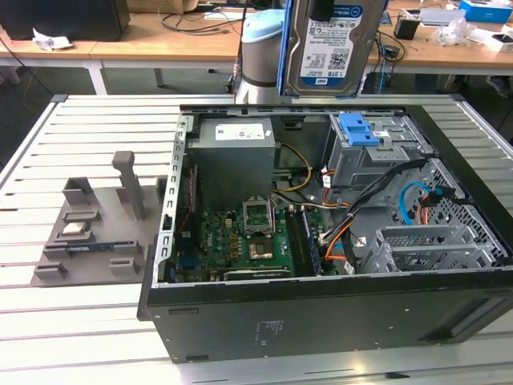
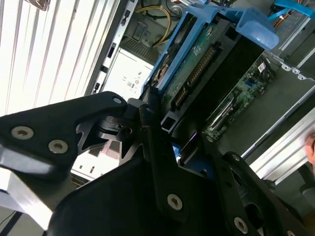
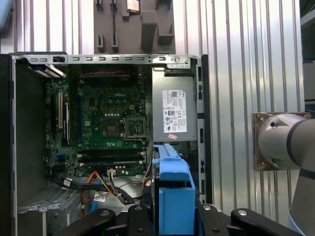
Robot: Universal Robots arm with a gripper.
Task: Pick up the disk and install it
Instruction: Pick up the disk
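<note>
We see the disk [image 1: 333,50] as bare silver metal under a glossy paper label [image 1: 346,24], its caddy [image 3: 173,196] smooth blue plastic. The computer case [image 1: 321,321] looks matt black metal, and the table [image 1: 88,120] is ribbed pale metal slats.

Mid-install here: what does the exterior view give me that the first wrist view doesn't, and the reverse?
Exterior view: the white-and-blue label face of the flat silver metal disk, raised above the black computer case, plus the lone blue plastic bracket inside it. First wrist view: the black gripper shut on the disk's blue caddy, seen edge-on. Both: the big grey power-supply box and green motherboard.
</note>
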